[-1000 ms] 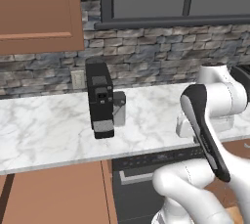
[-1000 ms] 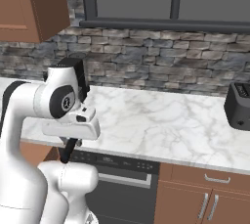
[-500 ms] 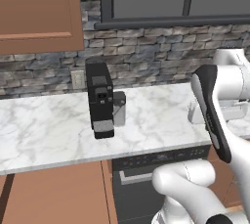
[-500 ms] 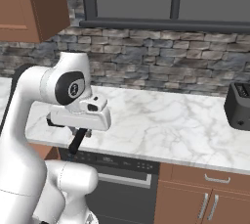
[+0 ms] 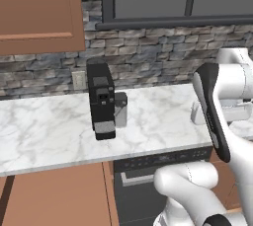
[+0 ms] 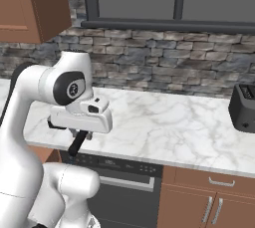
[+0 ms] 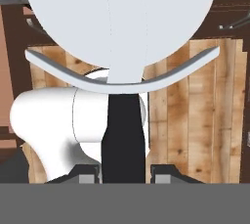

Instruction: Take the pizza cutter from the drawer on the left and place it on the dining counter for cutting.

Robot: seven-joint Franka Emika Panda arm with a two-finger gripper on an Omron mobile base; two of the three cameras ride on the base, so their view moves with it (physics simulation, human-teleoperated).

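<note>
White marble worktop [image 5: 44, 131] fills the frame's middle, with a black coffee machine [image 5: 101, 99] on it. Gripper [image 6: 74, 147] at lower left grasps the pizza cutter [image 7: 117, 27].

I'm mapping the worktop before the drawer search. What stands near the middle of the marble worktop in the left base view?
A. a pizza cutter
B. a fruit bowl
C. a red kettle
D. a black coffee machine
D: a black coffee machine stands upright on the marble worktop.
</note>
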